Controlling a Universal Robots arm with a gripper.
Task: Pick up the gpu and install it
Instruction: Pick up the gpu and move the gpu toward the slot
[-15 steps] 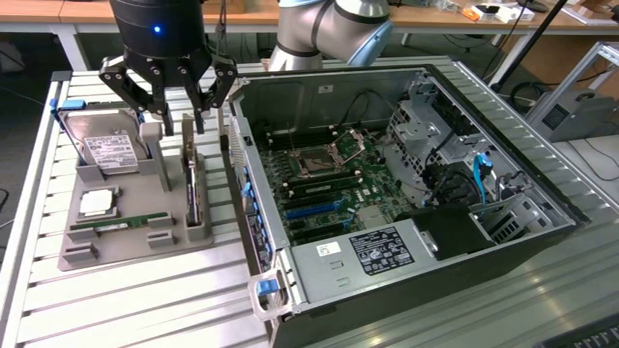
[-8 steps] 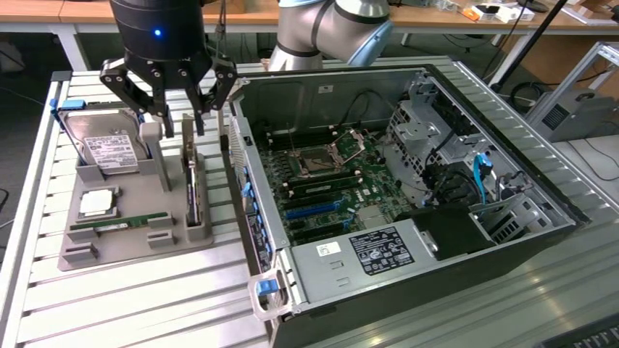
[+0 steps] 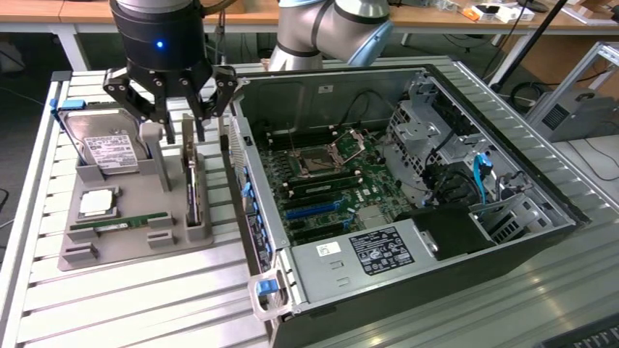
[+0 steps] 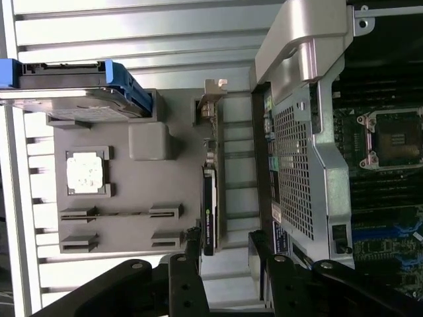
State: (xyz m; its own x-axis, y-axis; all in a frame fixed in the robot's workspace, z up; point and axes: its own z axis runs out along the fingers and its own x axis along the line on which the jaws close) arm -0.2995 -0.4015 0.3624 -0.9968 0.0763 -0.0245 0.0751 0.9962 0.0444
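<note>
gpu (image 3: 193, 192) stood on edge, not grabbed yet
Thin dark card, silvery bracket end, is seen just below the gripper (image 4: 225, 238), jaws partly open.

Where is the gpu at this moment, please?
The gpu stands on edge in the grey holder, at the exterior view's left of the open computer case, just below the gripper with open jaws.

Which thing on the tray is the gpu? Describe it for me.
Find the grey tray beside the open case. On the tray's case-side edge, under the gripper, the gpu stands on edge. It's thin and black with a metal bracket, unlike the boxy hard drive or green memory stick.
</note>
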